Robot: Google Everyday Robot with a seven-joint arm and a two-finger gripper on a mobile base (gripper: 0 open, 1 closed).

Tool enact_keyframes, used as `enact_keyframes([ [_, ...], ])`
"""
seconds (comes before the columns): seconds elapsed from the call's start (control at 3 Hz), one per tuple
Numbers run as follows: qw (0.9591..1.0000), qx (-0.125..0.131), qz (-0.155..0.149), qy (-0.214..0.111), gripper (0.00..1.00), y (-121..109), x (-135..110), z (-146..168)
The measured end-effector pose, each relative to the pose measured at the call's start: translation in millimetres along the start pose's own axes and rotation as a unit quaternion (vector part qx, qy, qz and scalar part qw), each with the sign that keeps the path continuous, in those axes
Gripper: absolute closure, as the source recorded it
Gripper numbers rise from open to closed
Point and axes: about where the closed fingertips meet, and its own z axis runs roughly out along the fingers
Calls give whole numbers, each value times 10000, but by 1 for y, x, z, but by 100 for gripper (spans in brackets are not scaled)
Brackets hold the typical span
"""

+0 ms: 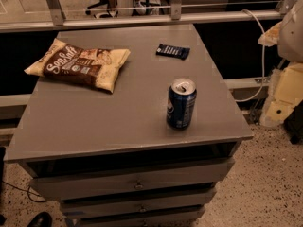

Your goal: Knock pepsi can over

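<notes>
Grey drawer fronts [137,186] sit nearest, under the tabletop [94,122]. On that top, near its front right corner, the pepsi can [181,104] stands upright with its silver lid and tab facing up. Off the table's right side, pale shapes at the picture's border look like the arm [292,27]. The gripper [282,98] seems to hang below it, well apart from the can and touching nothing on the table; whether it is open or closed I cannot tell. Farther back on the left a chip bag [80,63] lies flat, and farther still, toward the back right, lies a small dark bar [173,51]. Beyond the table runs a metal rail [142,20]. By my reading the task is not yet begun: the can is upright and untouched, so the approach, the contact and the push that tips it all remain.
</notes>
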Motion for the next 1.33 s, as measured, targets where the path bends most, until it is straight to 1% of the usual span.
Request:
enact_keyframes([
  [0.33,10000,0,0,-1,0,0,0,0],
  [0.67,9999,-34,53,-151,0,1,-3,3],
  [1.0,9976,-231,171,-637,0,8,-15,23],
  [1.33,9863,-536,397,-1506,0,10,-36,53],
])
